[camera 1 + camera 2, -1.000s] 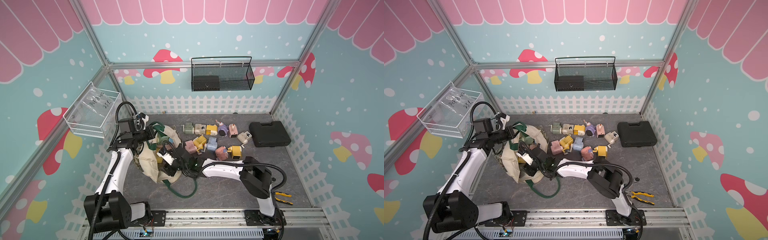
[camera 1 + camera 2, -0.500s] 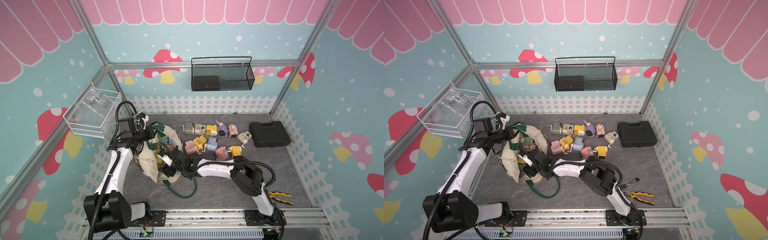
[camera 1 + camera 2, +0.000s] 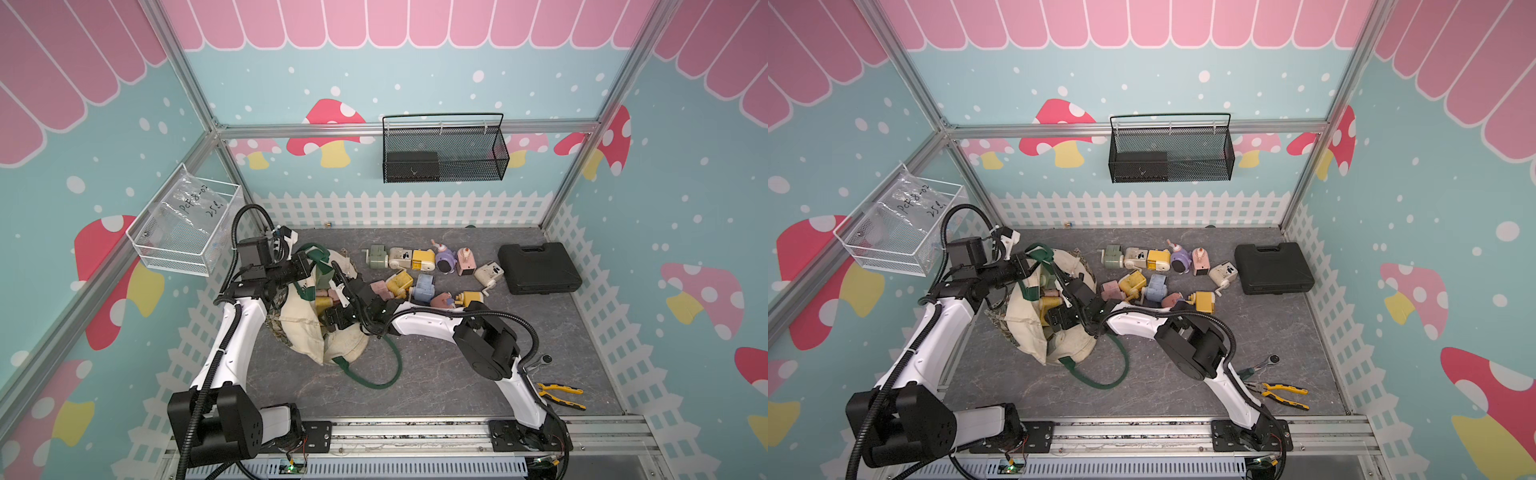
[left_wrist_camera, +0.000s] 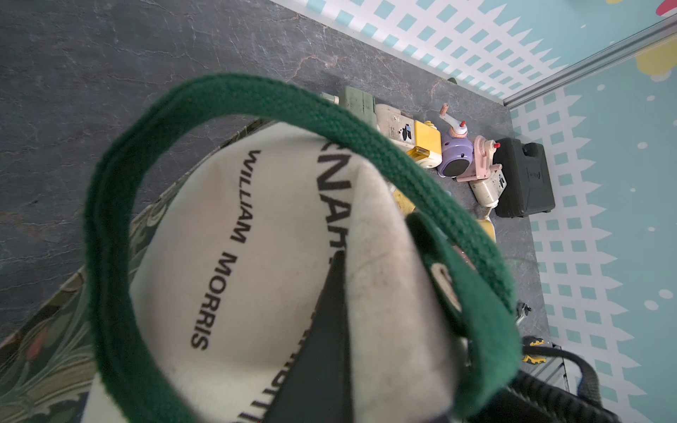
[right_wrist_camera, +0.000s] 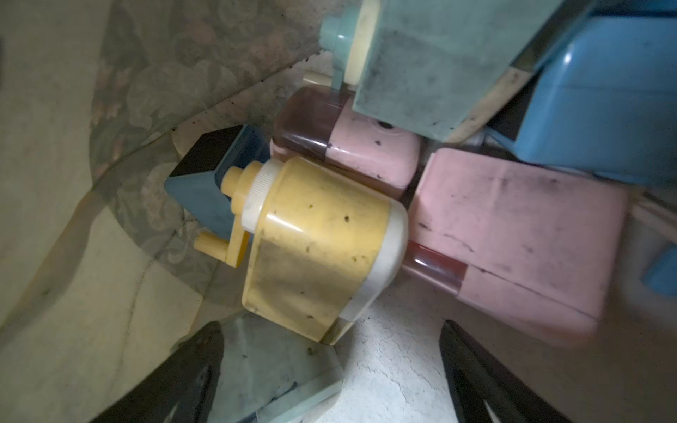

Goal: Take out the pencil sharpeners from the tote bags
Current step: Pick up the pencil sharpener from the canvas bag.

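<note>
Right gripper [image 5: 329, 384] wide open, empty, inside cream canvas tote bag [image 3: 299, 332]; left gripper [image 3: 307, 266] pinches its rim. Dozen-odd pastel plastic sharpeners [image 3: 423, 259] out, several left inside.

Cream bag [image 4: 285, 278] with dark green strap [image 4: 256, 99], black lettering [image 4: 219, 293], leafy green base [image 4: 44, 351]; yellow sharpener [image 5: 318, 249], pink sharpener [image 5: 513, 238], black case [image 3: 538, 268].

**Right arm folds in toward the bag, pincer spread**

The right arm's [image 3: 486, 345] elbow has swung in closer to the tote bag [image 3: 303, 332], uncovering a small ratchet [image 3: 540, 360] on the surface [image 3: 436, 382] that it hid a second ago. The forearm has closed in on the bag's mouth. The right pincer [image 5: 329, 326] has parted its jaws wide, and a yellow sharpener [image 5: 322, 241] lies just ahead.
</note>
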Robot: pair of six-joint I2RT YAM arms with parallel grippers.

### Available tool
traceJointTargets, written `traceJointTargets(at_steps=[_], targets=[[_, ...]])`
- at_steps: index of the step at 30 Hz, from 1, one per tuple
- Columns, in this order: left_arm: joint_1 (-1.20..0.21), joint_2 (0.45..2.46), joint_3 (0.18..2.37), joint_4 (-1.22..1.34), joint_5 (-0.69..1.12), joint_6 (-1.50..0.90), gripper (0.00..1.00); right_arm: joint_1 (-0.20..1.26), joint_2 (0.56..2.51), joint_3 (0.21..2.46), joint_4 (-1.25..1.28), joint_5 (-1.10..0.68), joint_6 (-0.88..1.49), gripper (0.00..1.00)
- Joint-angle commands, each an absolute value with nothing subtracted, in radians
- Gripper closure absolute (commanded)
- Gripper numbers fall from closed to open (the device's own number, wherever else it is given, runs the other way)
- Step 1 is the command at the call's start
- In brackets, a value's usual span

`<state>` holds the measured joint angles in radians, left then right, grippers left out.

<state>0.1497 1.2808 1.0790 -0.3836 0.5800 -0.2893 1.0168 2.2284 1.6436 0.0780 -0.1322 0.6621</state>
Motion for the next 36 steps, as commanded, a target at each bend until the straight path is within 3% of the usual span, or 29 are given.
traceJointTargets(at_steps=[1, 10, 17, 28, 31, 36], targets=[[0.148, 1.242, 1.08, -0.289, 0.646, -0.309, 1.0, 1.027, 2.288, 1.704, 0.088, -0.194, 0.783, 0.01], [0.148, 1.249, 1.077, -0.283, 0.652, -0.314, 1.0, 1.04, 2.434, 1.878, -0.006, -0.165, 0.821, 0.0], [0.148, 1.255, 1.075, -0.278, 0.659, -0.317, 1.0, 1.043, 2.498, 1.927, -0.015, -0.041, 0.824, 0.01], [0.148, 1.253, 1.076, -0.284, 0.647, -0.308, 1.0, 1.043, 2.435, 1.853, 0.097, 0.023, 0.733, 0.22], [0.149, 1.252, 1.078, -0.287, 0.647, -0.307, 1.0, 1.044, 2.402, 1.814, 0.145, 0.0, 0.706, 0.33], [0.153, 1.249, 1.075, -0.288, 0.641, -0.305, 1.0, 1.045, 2.322, 1.73, 0.186, -0.003, 0.677, 0.35]])
